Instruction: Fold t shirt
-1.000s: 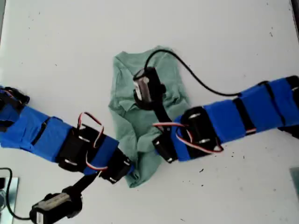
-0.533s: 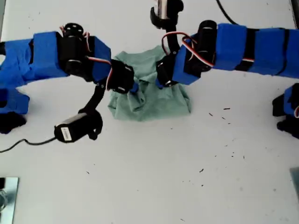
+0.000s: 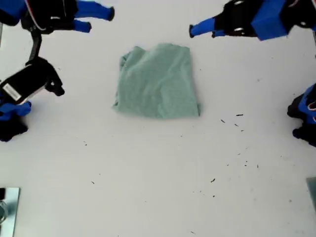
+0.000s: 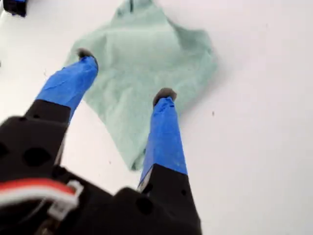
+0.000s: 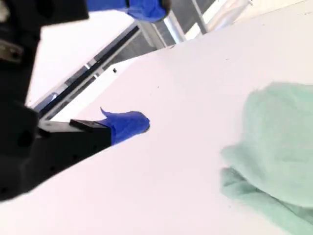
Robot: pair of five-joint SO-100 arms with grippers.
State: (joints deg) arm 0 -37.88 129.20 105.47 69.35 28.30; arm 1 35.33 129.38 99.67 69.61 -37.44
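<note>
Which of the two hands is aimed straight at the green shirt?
My first hand: its open blue fingers frame the t shirt. My second hand faces mostly bare table, with the shirt only at the edge.

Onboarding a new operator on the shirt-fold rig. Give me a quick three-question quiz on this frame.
1. True or false: a gripper is clamped on the t shirt.
2. In the first wrist view, how do the jaws of my first gripper stand? A) wide apart with nothing between them B) closed on cloth C) out of view
3. What shape does the t shirt make on the table in the exterior view?

Key
1. False: both arms are pulled back near the exterior view's top edge, apart from the cloth.
2. A.
3. A compact, roughly square folded bundle, wrinkled, lying flat.
</note>
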